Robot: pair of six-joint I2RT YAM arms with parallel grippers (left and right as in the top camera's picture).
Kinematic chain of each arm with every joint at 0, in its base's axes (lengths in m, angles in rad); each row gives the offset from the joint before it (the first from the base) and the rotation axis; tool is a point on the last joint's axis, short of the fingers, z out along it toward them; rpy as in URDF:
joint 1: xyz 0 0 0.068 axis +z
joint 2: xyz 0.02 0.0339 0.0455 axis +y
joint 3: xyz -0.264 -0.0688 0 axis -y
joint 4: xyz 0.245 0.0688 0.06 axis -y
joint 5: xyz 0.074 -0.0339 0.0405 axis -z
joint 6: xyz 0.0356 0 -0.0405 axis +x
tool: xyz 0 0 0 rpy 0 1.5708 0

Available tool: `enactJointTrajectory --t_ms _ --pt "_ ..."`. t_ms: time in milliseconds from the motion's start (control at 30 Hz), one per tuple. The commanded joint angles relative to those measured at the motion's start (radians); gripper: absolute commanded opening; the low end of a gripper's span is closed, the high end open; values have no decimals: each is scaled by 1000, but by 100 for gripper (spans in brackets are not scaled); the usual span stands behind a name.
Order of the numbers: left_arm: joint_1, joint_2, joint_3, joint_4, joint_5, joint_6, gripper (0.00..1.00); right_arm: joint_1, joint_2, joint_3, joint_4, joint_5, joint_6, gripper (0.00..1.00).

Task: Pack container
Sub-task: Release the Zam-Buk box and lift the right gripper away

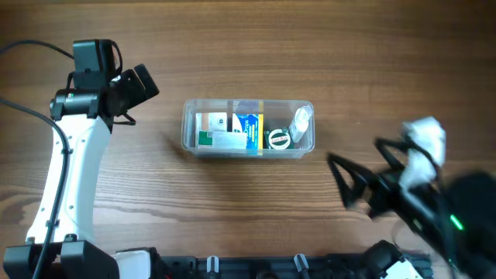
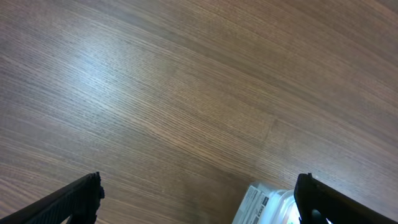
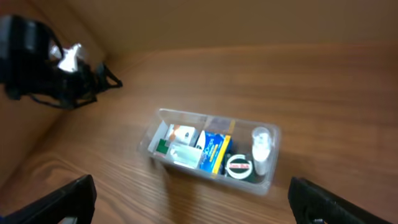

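Observation:
The clear plastic container point(image 1: 189, 124) stands in the middle of the wooden table. It holds a green-and-white box point(image 1: 211, 130), a blue-and-yellow box point(image 1: 249, 130), a round dark tin point(image 1: 277, 139) and a small white bottle point(image 1: 301, 122). It also shows in the right wrist view point(image 3: 160, 116), and one corner shows in the left wrist view point(image 2: 264, 205). My left gripper point(image 1: 139, 84) is open and empty, left of the container. My right gripper point(image 1: 347, 180) is open and empty, to the container's lower right, blurred.
The left arm point(image 1: 66, 170) stands along the table's left side. A black rail point(image 1: 256, 267) runs along the front edge. The left arm also shows at the far left of the right wrist view point(image 3: 50, 68).

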Motion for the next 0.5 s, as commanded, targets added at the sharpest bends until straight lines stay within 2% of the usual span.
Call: enactJointTrajectory --t_ms 0,233,467 --pt "4 -12 -1 3 -6 -13 100 3 -138 12 -55 43 1 100" --pt "4 -12 -1 2 -6 -13 100 3 -349 12 -134 43 -3 100" --pt "4 -12 -1 2 -6 -13 100 3 -436 11 -212 42 -26 100"
